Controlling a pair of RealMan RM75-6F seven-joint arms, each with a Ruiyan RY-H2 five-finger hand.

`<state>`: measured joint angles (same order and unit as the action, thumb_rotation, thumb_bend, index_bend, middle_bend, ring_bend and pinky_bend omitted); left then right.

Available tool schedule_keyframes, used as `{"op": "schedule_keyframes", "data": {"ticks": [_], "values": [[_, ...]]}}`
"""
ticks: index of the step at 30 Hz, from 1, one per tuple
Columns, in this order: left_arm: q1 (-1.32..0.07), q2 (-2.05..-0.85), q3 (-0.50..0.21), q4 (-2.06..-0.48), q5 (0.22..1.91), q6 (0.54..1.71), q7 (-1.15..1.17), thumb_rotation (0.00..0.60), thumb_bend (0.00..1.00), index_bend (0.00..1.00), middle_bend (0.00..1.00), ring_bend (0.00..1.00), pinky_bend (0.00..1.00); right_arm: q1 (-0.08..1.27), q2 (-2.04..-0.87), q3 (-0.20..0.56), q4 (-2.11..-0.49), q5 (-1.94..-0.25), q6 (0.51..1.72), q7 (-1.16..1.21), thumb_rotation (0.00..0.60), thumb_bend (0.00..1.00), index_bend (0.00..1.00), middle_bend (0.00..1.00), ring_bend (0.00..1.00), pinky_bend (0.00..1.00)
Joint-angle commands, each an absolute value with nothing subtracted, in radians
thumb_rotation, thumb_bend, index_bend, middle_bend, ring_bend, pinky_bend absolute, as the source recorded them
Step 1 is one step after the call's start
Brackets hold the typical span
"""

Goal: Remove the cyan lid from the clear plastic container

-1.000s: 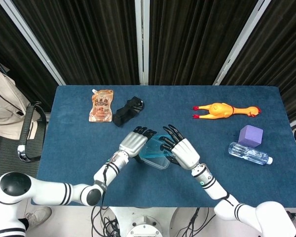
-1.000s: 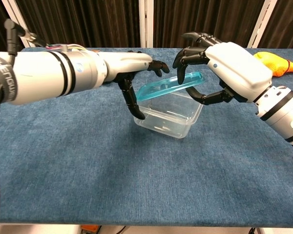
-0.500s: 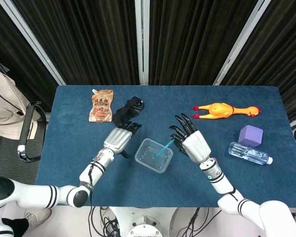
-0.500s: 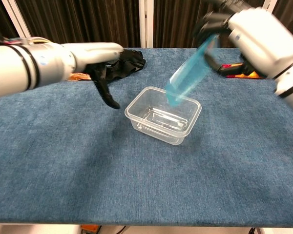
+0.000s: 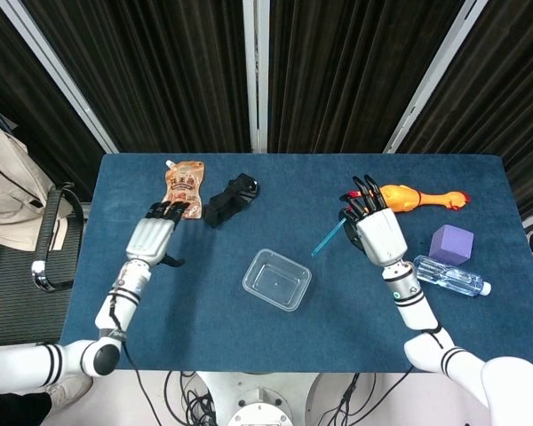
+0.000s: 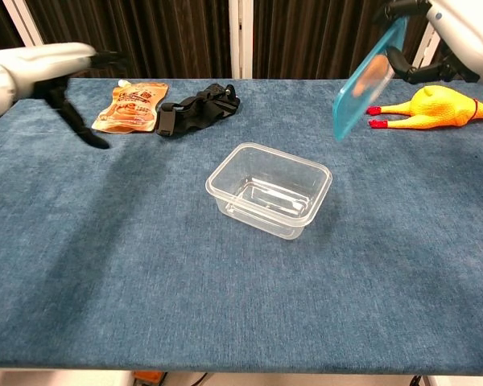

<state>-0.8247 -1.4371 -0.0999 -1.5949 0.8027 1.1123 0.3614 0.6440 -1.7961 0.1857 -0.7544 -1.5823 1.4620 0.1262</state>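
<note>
Flat cyan plastic lid (image 6: 369, 79) off, grasped aloft by right robot hand (image 5: 373, 232); clear rectangular plastic container (image 5: 277, 280) open; left robot hand (image 5: 151, 238) released. Next: set down on counter (image 6: 145, 265).

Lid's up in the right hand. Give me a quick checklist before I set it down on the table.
1. Lid held by right hand: ok, tilted on edge, in the air.
2. Lid free of container: ok, fully apart.
3. Container upright on table: ok, open and empty.
4. Left hand out of the way: ok, near the pouch, holding nothing.
5. Drop spot clear: not ok beside the rubber chicken; bare cloth lies nearer the container.
6. Grip firmness: cannot tell.
</note>
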Motion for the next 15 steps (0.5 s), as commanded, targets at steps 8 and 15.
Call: {"op": "schedule_keyframes", "data": {"ticks": [8, 15], "values": [[-0.725, -1.387, -0.083, -1.513, 0.766, 1.096, 0.321, 0.600, 0.00, 0.05, 0.04, 0.00, 0.00, 0.633, -1.672, 0.252, -1.004, -1.319, 1.112, -0.023, 0.600, 0.36, 0.11, 0.05, 0.00, 0.00], [-0.663, -1.364, -0.084, -1.482, 0.782, 1.093, 0.272, 0.600, 0.00, 0.05, 0.03, 0.00, 0.00, 0.606, -1.578, 0.286, -1.181, -1.235, 1.109, -0.138, 0.600, 0.11, 0.00, 0.00, 0.00, 0.00]]}}
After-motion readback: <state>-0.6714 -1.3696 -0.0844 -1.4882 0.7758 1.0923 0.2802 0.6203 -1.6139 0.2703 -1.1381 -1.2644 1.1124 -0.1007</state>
